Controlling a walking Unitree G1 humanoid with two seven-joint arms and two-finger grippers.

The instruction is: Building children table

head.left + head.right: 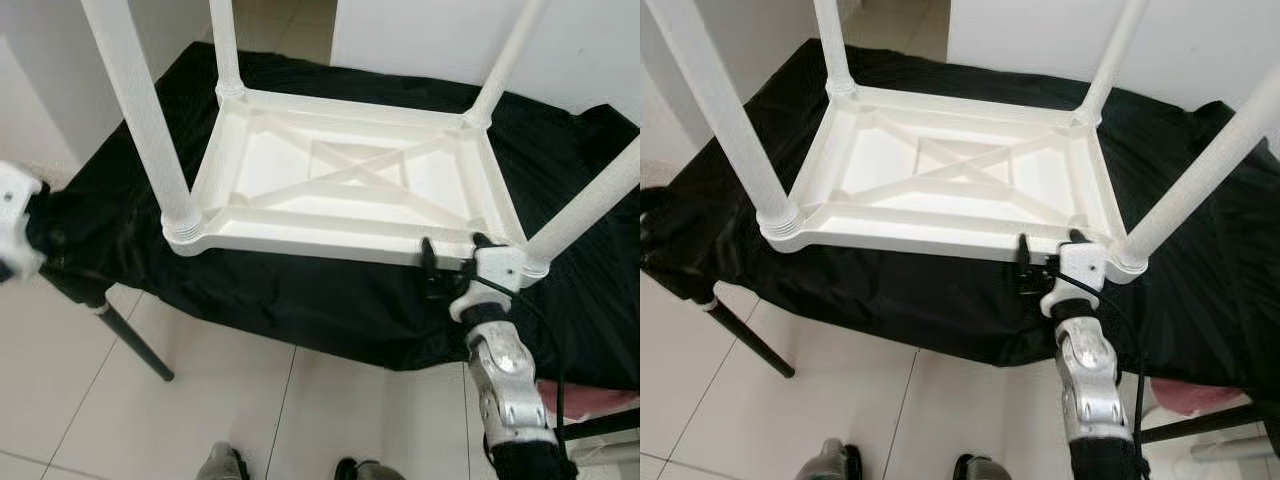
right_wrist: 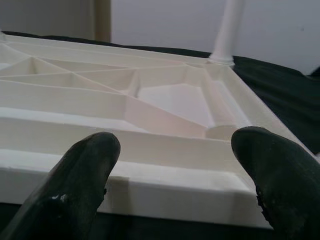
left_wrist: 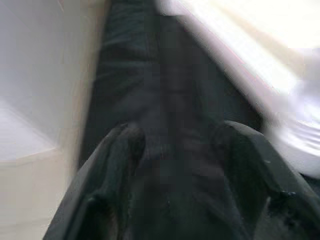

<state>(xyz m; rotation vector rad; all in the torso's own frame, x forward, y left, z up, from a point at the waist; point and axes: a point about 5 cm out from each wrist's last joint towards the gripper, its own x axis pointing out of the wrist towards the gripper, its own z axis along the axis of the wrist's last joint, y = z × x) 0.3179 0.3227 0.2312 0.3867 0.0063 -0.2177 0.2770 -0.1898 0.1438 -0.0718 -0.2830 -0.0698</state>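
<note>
A white plastic children's table (image 1: pixel 350 180) lies upside down on a black cloth (image 1: pixel 300 300), its ribbed underside up. Legs stand at all its corners, among them the near left leg (image 1: pixel 140 110) and the near right leg (image 1: pixel 590 205). My right gripper (image 1: pixel 452 252) is open at the table's near rim, just left of the near right leg; its fingers (image 2: pixel 85 175) are side by side along the rim with nothing held. My left gripper (image 3: pixel 175 145) is open over the black cloth, off the table's left end; its white wrist (image 1: pixel 15 215) is at the picture's left edge.
The cloth covers a stand with a black leg (image 1: pixel 135 345) on pale floor tiles. My feet (image 1: pixel 225 465) are below the near edge. A pink thing (image 1: pixel 1200 395) lies low right. A white wall (image 1: pixel 450 40) rises behind.
</note>
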